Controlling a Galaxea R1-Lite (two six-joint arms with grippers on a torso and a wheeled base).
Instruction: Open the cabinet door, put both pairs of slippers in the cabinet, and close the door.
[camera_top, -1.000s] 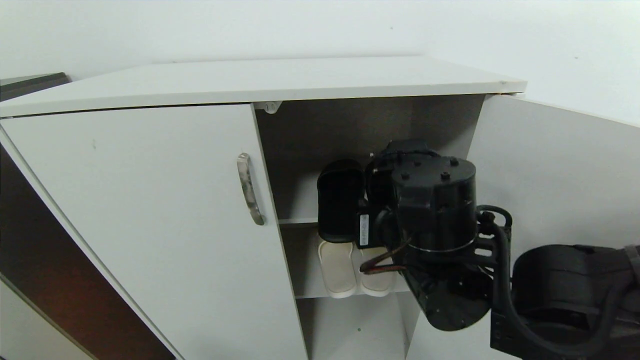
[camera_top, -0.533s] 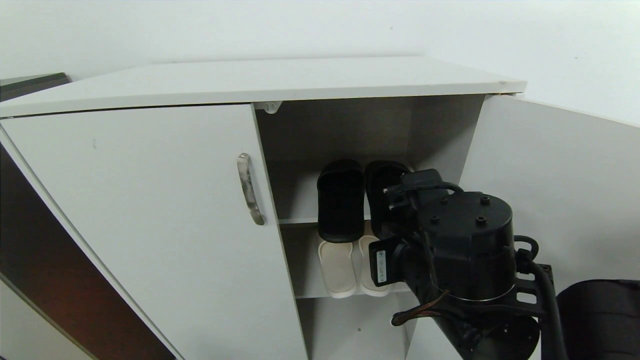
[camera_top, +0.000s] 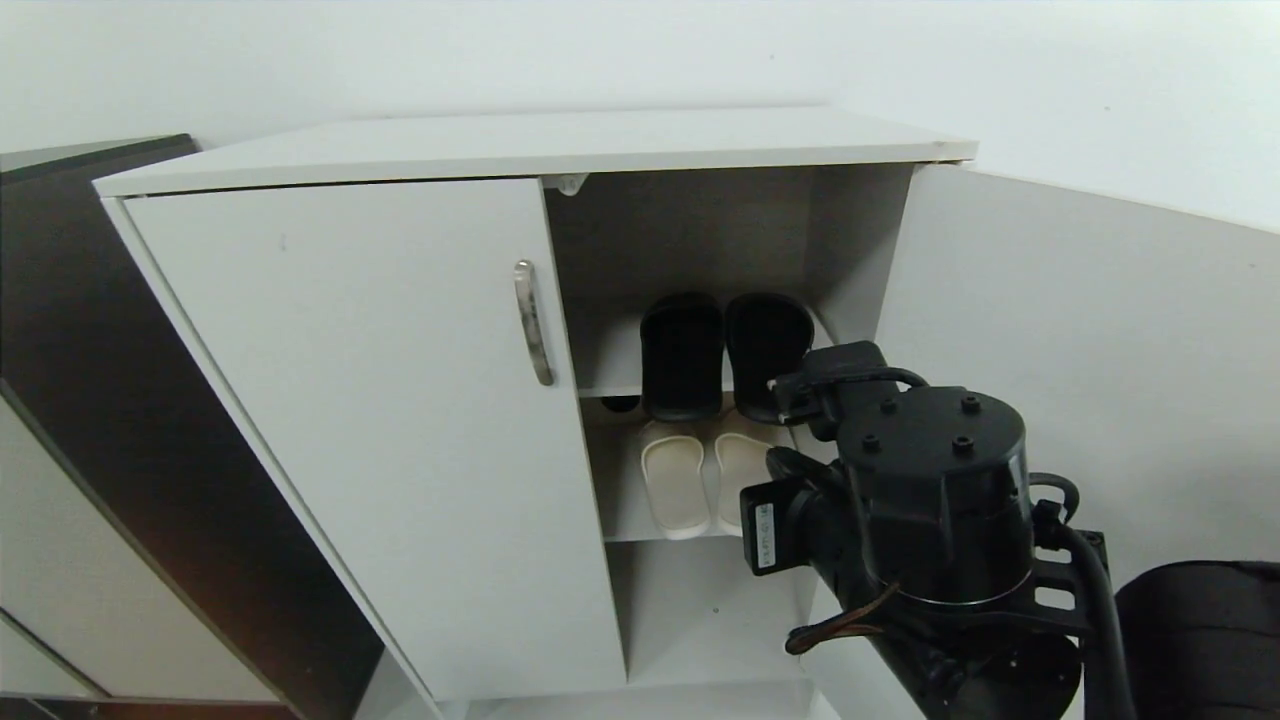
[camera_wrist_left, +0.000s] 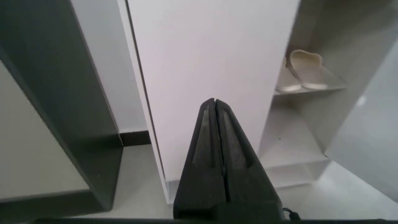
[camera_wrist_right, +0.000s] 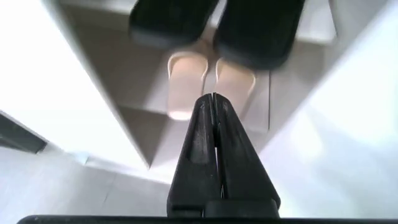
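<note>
The white cabinet (camera_top: 530, 145) stands with its right door (camera_top: 1050, 330) swung open and its left door (camera_top: 380, 400) shut. A pair of black slippers (camera_top: 725, 355) lies on the upper shelf. Below it, a pair of white slippers (camera_top: 680, 475) lies on the middle shelf. My right arm hangs in front of the open side. Its gripper (camera_wrist_right: 213, 99) is shut on nothing, just outside the shelves and in line with the white slippers (camera_wrist_right: 186, 81) and black slippers (camera_wrist_right: 174, 18). My left gripper (camera_wrist_left: 214, 102) is shut and empty, facing the left door (camera_wrist_left: 211, 50).
The left door carries a metal handle (camera_top: 533, 322). A dark piece of furniture (camera_top: 100, 350) stands close on the cabinet's left. The bottom compartment (camera_top: 710, 610) holds nothing. A white wall runs behind.
My right arm has drawn back and down out of the cabinet, leaving the black slippers on the upper shelf. The head camera then shifted, so the cabinet looks smaller and farther off.
</note>
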